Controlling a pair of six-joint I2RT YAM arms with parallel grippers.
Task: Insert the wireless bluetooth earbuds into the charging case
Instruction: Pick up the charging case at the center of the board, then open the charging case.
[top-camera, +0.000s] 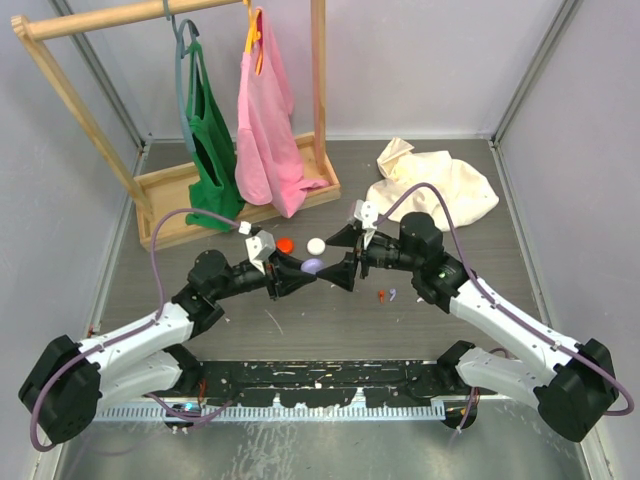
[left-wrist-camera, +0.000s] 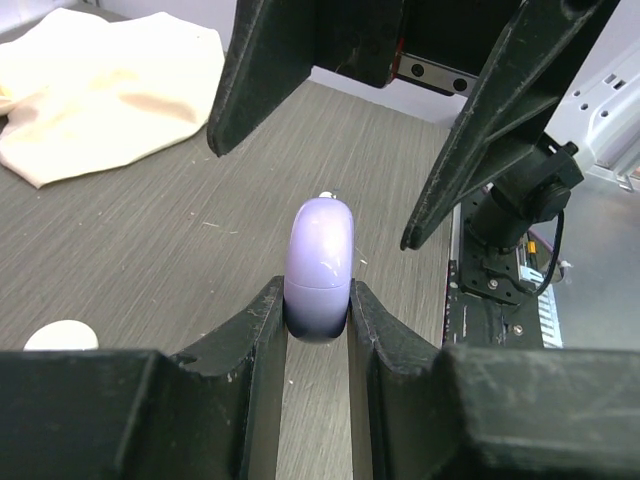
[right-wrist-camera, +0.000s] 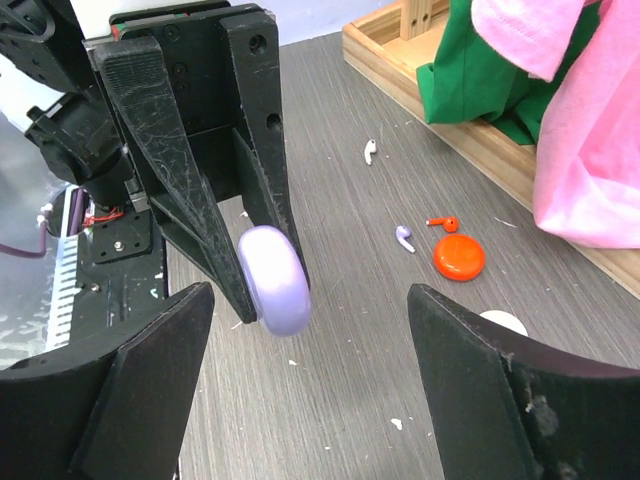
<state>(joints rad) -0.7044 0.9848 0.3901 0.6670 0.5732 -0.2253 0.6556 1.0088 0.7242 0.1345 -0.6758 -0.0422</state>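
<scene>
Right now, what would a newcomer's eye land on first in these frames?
First the lilac case, pinched edge-on in the left gripper at the centre of the workspace, with the right gripper open wide facing it. Then the pink garment and green garment hanging on the wooden rack at back left. A lilac earbud and a red earbud lie loose beside a red disc.

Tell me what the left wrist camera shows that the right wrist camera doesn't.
Only left wrist: the cream cloth. Only right wrist: the wooden rack base, green garment, pink garment, red round case, and, lying loose, a white earbud, lilac earbud and red earbud. Both: the lilac case clamped in the left pincer, the open right pincer, and a white round case.
</scene>
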